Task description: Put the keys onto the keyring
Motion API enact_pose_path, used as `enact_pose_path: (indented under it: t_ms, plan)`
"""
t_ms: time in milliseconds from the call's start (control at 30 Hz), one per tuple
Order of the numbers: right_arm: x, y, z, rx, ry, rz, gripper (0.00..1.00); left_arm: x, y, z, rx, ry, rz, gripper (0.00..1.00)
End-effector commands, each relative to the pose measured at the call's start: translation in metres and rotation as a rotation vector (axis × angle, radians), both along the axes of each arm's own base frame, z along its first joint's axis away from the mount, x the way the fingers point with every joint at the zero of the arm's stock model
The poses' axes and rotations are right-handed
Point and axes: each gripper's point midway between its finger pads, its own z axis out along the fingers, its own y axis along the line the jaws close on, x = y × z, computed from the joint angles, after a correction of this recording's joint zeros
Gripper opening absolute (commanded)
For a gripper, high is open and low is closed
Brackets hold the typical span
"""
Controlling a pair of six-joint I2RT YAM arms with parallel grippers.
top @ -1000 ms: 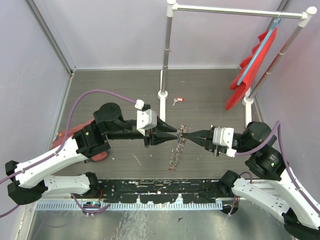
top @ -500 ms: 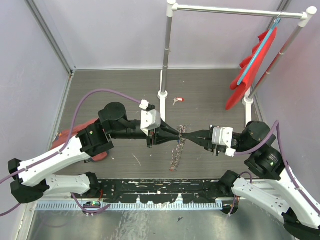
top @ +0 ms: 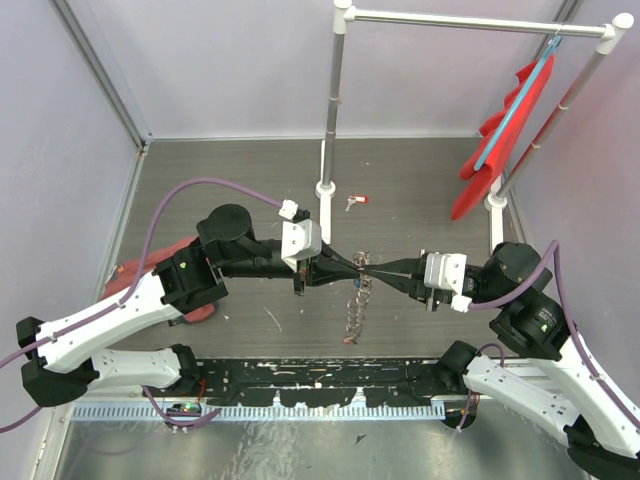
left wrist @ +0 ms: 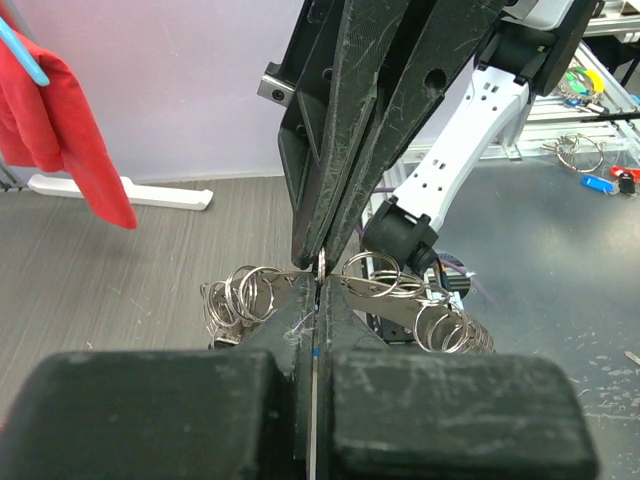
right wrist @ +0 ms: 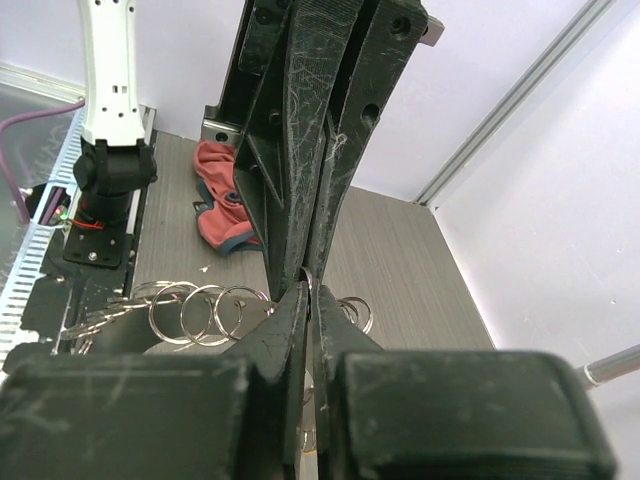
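Red cloth (top: 135, 270) lies bunched on the grey table (top: 230, 170) at the far left, partly under the left arm. That arm reaches toward the middle, where the left gripper (top: 345, 266) meets the right one tip to tip. Its jaws are pressed together, and the left wrist view shows them nipping the top of the keyring (top: 353, 305).

The keyring is a string of linked silver split rings. It is lifted off the table and dangles from the meeting point toward the arm bases. Beyond it, well apart and near the foot of a metal stand (top: 335, 110), lies one small key (top: 357, 201) with a red head; no other key can be made out on the grey table.

The right gripper (top: 378, 268) is clamped on the same top rings from the other side. Further right, a red garment (top: 505, 120) hangs on a blue hanger (top: 520, 100).

My reading is that the ring is being readied between two grips and nothing is being threaded yet, since neither gripper visibly carries a key. Next, one grip should steady the ring with a coil end exposed while the other lets go and fetches the key. The key is small and lies flat, so it may slip.

No brand, label or writing is legible in any view
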Motion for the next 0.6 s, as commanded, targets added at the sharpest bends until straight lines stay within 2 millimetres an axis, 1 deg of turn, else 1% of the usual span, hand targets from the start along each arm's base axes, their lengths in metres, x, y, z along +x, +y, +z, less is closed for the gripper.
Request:
enact_pose_path:
  t_ms: [0,133,267,400,567]
  plan:
    - [-0.003,-0.004,0.034,0.083,-0.087,-0.003,0.14,-0.001,0.001,0.012,-0.027,-0.018,0.001,0.00]
    - [-0.001,-0.008,0.036,0.079,-0.081,-0.034,0.26,0.002,0.005,0.007,0.017,-0.034,0.019,0.00]
    - [0.005,-0.012,0.028,0.039,-0.042,-0.075,0.34,0.010,0.012,-0.003,0.093,-0.062,0.063,0.00]
    - [0.007,-0.009,0.013,-0.034,0.026,-0.071,0.36,0.015,0.020,-0.018,0.217,-0.080,0.082,0.00]
    - [0.012,-0.004,-0.003,-0.091,0.118,-0.076,0.35,0.022,0.030,-0.029,0.319,-0.098,0.114,0.00]
